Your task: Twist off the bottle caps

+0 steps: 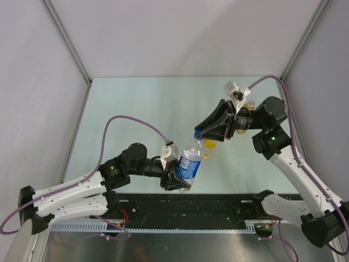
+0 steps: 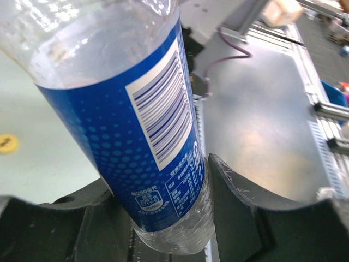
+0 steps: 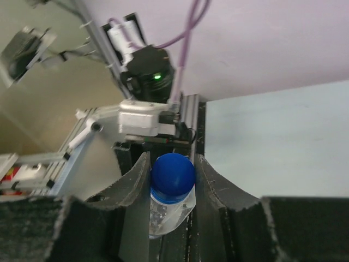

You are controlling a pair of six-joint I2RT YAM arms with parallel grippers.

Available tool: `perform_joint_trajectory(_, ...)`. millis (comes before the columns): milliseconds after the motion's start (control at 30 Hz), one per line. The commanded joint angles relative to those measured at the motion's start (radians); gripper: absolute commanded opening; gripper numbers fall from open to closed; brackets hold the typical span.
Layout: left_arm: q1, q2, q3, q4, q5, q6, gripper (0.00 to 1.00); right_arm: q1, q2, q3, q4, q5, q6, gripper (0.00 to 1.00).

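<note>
My left gripper (image 1: 175, 179) is shut on the lower body of the clear bottle (image 1: 190, 162) with a blue label and holds it tilted above the table. In the left wrist view the bottle (image 2: 136, 109) fills the frame, with the left gripper (image 2: 169, 218) pressed on both its sides. My right gripper (image 1: 200, 134) is shut on the bottle's blue cap (image 3: 173, 173). In the right wrist view the right gripper (image 3: 173, 176) clamps the cap from both sides, and the clear neck (image 3: 166, 213) shows below it.
A small yellow thing (image 1: 211, 144) lies on the table under the right gripper, partly hidden. A round yellow piece (image 2: 6, 143) shows in the left wrist view. Something orange (image 1: 251, 103) peeks from behind the right wrist. A black rail (image 1: 218, 204) runs along the near edge.
</note>
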Motion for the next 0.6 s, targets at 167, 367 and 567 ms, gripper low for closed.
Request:
perform_joint_trajectory(167,-0.008,-0.072,0.031,0.376,0.480,-0.038,0.26,0.046,-0.017,0.009,0.065,-0.195,-0.115,0.00)
perform_joint_trajectory(367,-0.001,-0.084,0.002,0.382,0.406,-0.041,0.28,0.051,-0.028,0.009,0.082,-0.146,-0.091,0.09)
perform_joint_trajectory(567,0.036,-0.040,-0.028,0.363,0.331,-0.066,0.30,0.034,-0.043,0.008,0.123,-0.127,-0.028,0.43)
